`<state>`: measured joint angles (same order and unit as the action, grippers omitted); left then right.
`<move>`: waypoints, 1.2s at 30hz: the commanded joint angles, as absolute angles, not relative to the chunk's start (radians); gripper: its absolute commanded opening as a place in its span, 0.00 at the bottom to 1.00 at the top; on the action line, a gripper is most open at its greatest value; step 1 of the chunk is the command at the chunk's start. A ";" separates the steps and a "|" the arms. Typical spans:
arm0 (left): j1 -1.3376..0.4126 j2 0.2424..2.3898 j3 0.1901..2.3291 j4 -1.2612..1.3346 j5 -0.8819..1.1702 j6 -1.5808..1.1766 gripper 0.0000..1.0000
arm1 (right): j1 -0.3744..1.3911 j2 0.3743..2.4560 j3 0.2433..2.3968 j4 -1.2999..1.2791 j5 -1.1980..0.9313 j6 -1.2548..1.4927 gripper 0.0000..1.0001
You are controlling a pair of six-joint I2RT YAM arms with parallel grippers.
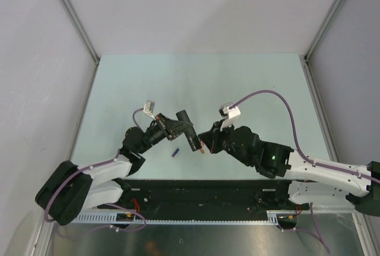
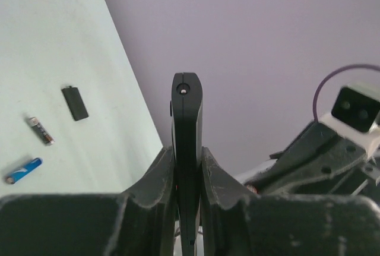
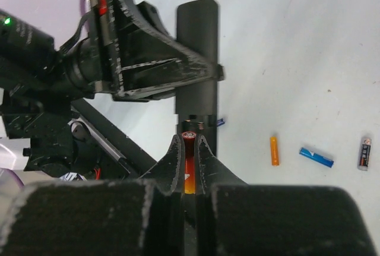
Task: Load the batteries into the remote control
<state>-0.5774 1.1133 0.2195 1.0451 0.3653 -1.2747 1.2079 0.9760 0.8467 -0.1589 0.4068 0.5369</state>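
Note:
My left gripper (image 1: 177, 126) (image 2: 187, 160) is shut on the remote control (image 1: 189, 131) (image 2: 187, 116), a slim black bar held off the table. In the right wrist view the remote control (image 3: 198, 54) shows an open battery recess with springs at its near end. My right gripper (image 1: 202, 147) (image 3: 190, 143) is shut on one orange-red battery (image 3: 190, 170), whose tip sits right at that recess. A second orange battery (image 3: 274, 150) lies on the table to the right.
On the pale green table (image 1: 249, 84) lie a blue cylinder (image 1: 175, 152) (image 2: 24, 170) (image 3: 316, 157), a dark battery (image 2: 41, 130) (image 3: 364, 152) and a small dark grey piece (image 2: 75, 103). The two arms are close together mid-table.

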 commanded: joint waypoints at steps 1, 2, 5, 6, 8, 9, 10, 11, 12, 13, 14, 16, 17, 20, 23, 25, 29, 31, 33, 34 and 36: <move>-0.614 1.205 0.294 1.133 0.333 -1.365 0.00 | 1.261 0.976 0.844 -0.057 0.520 0.468 0.00; -0.620 1.222 0.298 1.156 0.336 -1.383 0.00 | 1.276 0.974 0.844 -0.049 0.550 0.462 0.00; -0.629 1.281 0.304 1.213 0.344 -1.451 0.00 | 1.295 0.968 0.844 -0.058 0.593 0.440 0.00; -0.632 1.295 0.305 1.221 0.345 -1.471 0.00 | 1.296 0.965 0.844 -0.060 0.598 0.437 0.00; -0.638 1.325 0.313 1.232 0.353 -1.491 0.00 | 1.301 0.968 0.844 -0.074 0.612 0.426 0.00; -0.641 1.333 0.316 1.245 0.354 -1.496 0.00 | 1.299 0.971 0.844 -0.080 0.618 0.426 0.00; -0.647 1.341 0.321 1.252 0.354 -1.500 0.00 | 1.302 0.973 0.844 -0.087 0.623 0.423 0.00; -0.650 1.356 0.324 1.258 0.354 -1.508 0.00 | 1.301 0.976 0.844 -0.092 0.626 0.423 0.00; -0.652 1.362 0.327 1.270 0.356 -1.509 0.00 | 1.301 0.980 0.842 -0.095 0.630 0.422 0.00; -0.656 1.371 0.336 1.276 0.360 -1.512 0.00 | 1.301 0.988 0.845 -0.098 0.637 0.422 0.00; -0.660 1.376 0.340 1.281 0.364 -1.516 0.00 | 1.302 0.994 0.842 -0.100 0.638 0.423 0.00; -0.667 1.394 0.350 1.293 0.367 -1.519 0.00 | 1.304 1.009 0.842 -0.091 0.637 0.419 0.00; -0.669 1.399 0.351 1.296 0.365 -1.520 0.00 | 1.302 1.017 0.842 -0.086 0.637 0.416 0.00; -0.675 1.410 0.354 1.312 0.370 -1.520 0.00 | 1.302 1.037 0.844 -0.077 0.630 0.414 0.00; -0.673 1.414 0.354 1.325 0.374 -1.520 0.00 | 1.304 1.046 0.842 -0.078 0.632 0.422 0.00; -0.673 1.419 0.354 1.335 0.377 -1.520 0.00 | 1.304 1.048 0.842 -0.074 0.630 0.416 0.00; -0.673 1.422 0.353 1.344 0.379 -1.517 0.00 | 1.302 1.049 0.842 -0.075 0.634 0.414 0.00; -0.673 1.422 0.353 1.347 0.380 -1.516 0.00 | 1.304 1.051 0.844 -0.080 0.635 0.413 0.00; -0.673 1.420 0.353 1.351 0.383 -1.516 0.00 | 1.302 1.058 0.842 -0.084 0.638 0.416 0.00; -0.673 1.420 0.354 1.353 0.385 -1.514 0.00 | 1.302 1.058 0.842 -0.090 0.643 0.417 0.00; -0.673 1.419 0.356 1.358 0.388 -1.513 0.00 | 1.302 1.060 0.842 -0.095 0.649 0.425 0.00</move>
<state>-0.6659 1.4220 0.3225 1.2633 0.3702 -1.5013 1.2972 1.0492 0.8398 -0.1097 0.6048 0.4244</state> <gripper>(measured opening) 0.208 0.034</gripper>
